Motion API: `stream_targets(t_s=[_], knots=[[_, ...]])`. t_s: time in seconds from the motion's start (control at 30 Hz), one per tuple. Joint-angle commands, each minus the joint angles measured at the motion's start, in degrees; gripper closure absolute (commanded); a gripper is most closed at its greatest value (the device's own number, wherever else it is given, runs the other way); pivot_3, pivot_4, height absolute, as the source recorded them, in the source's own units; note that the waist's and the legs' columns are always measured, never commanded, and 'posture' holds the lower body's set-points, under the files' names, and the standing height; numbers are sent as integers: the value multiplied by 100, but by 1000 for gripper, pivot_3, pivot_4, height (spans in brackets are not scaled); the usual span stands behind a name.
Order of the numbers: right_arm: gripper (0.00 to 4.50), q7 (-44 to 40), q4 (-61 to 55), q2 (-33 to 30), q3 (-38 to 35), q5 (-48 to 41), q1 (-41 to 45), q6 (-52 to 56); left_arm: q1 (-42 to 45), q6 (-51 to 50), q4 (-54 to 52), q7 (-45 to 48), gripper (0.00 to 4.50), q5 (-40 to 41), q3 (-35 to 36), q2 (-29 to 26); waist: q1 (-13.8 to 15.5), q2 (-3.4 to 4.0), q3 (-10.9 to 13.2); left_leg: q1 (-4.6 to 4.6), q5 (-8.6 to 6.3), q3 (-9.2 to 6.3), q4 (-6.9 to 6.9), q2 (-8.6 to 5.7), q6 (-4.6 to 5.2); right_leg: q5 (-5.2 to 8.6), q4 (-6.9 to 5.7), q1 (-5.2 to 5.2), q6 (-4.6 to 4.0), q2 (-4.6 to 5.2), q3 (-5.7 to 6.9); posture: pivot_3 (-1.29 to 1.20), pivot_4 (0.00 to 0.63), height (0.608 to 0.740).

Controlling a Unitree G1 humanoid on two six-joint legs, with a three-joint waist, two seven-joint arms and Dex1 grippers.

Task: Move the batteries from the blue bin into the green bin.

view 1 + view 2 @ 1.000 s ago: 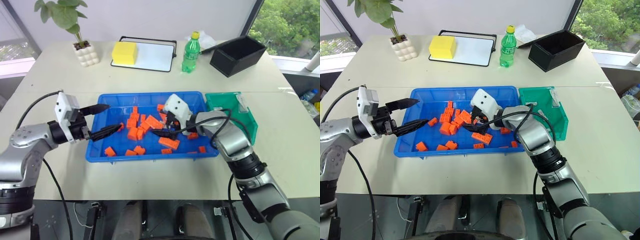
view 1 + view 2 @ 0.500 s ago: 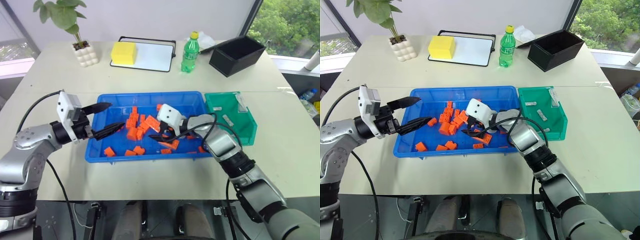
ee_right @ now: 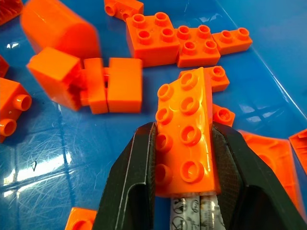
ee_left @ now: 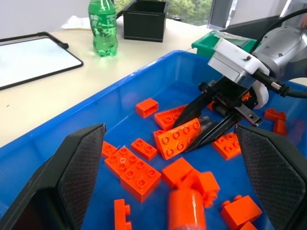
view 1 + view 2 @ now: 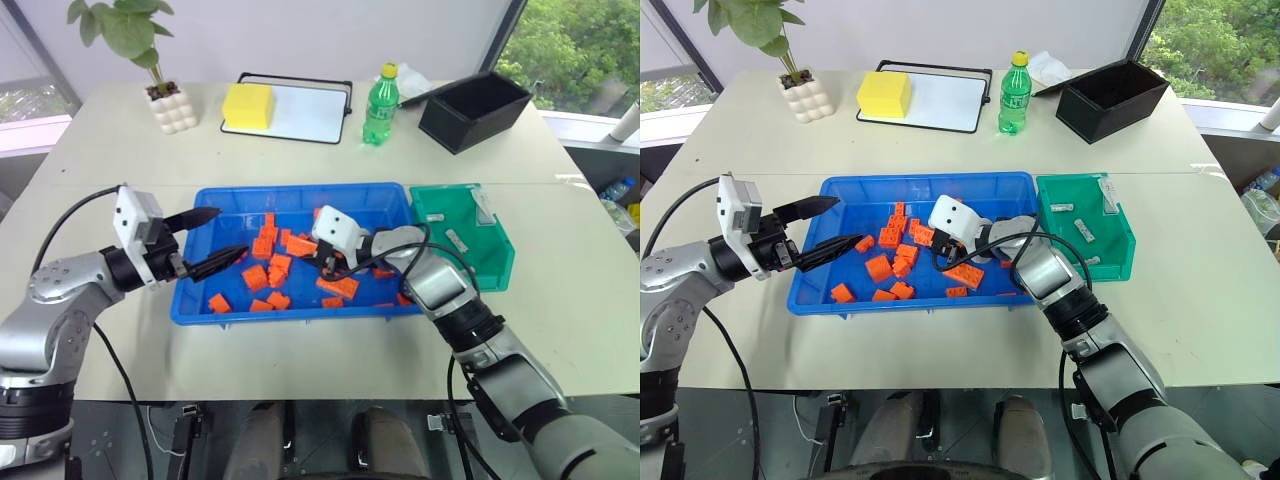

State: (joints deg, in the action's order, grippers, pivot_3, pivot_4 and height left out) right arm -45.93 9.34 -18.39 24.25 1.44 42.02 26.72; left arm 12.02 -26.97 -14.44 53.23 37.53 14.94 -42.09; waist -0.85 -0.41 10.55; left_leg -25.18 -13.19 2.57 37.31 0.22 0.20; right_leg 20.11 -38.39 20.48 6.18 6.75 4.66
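Orange studded block (image 3: 188,139) pinched by right gripper (image 3: 184,143), silvery battery beneath

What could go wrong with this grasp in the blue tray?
1. The right pincer grips an orange studded block but not the silvery battery beneath; the block may travel to the green plastic tray.
2. The battery, half-covered, might slip out on lifting into the blue plastic tray.
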Motion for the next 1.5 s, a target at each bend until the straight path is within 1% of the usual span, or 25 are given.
stream_targets(t_s=[0.03,0.17,0.37,0.63,0.7,0.73,0.77,0.8,0.87,0.9,1.03,1.2,1.5], knots=[[3234,9,-306,83,-189,-40,267,-35,47,107,-147,-26,0,51,134,11,-2,0,0,0,0,0,0,0,0,0,0,0,0,0,0,0,150,739],[3234,-53,-735,203,-344,-262,432,221,48,116,-132,-26,0,50,124,12,-5,0,0,0,0,0,-1,0,0,0,0,2,0,0,0,0,150,739],[3234,-567,-1729,213,-267,-848,261,873,60,129,-95,-13,0,40,102,16,10,0,0,0,0,-1,-1,0,0,0,-1,1,0,1,0,0,150,739],[3234,-815,-2030,96,50,-1017,-131,921,76,123,-104,-13,0,35,47,66,2,-1,0,0,0,-1,-1,-1,0,0,-2,2,0,0,0,0,150,739],[2447,-988,-2185,-14,77,-1141,-202,1025,48,119,-117,-11,0,42,60,67,6,-1,0,0,0,-1,-1,0,0,0,-2,2,0,0,0,0,150,739],[2184,-1050,-2248,-69,89,-1184,-228,1061,37,117,-121,-11,0,45,65,67,9,-1,-1,0,0,-1,-1,-1,0,0,-2,2,0,0,0,0,150,739],[1612,-1088,-2286,-116,96,-1204,-245,1068,31,117,-123,-14,0,46,66,70,10,-1,-1,0,0,-1,-1,-1,0,0,-2,1,0,0,0,0,150,739],[1227,-1101,-2305,-152,101,-1211,-248,1062,30,115,-124,-18,0,48,66,74,7,-1,-1,0,0,-1,0,-1,0,0,-2,1,0,1,0,0,150,739],[311,-1065,-2303,-196,57,-1198,-206,1040,30,113,-125,-23,0,48,64,80,4,-1,-1,0,0,-1,0,-1,0,0,-2,1,0,0,0,0,150,739],[40,-1031,-2289,-203,15,-1198,-169,1051,31,114,-125,-23,0,48,64,82,4,-1,-1,0,0,-1,0,0,0,0,-2,1,0,0,0,0,150,739],[40,-983,-2167,-415,-201,-1161,33,1106,30,128,-121,-8,0,33,54,95,10,-1,-1,0,0,-1,0,0,0,0,-2,1,0,0,0,0,150,739],[40,-847,-1601,-852,-332,-873,209,1044,66,158,-69,11,0,-2,13,120,16,-1,-1,0,0,-2,1,-1,0,0,0,-1,0,1,0,0,150,739],[40,-825,-1370,-945,-268,-832,151,1152,39,166,-96,-14,0,-51,9,177,2,-1,-1,0,0,1,-1,1,0,0,-1,1,0,0,0,0,150,739]])
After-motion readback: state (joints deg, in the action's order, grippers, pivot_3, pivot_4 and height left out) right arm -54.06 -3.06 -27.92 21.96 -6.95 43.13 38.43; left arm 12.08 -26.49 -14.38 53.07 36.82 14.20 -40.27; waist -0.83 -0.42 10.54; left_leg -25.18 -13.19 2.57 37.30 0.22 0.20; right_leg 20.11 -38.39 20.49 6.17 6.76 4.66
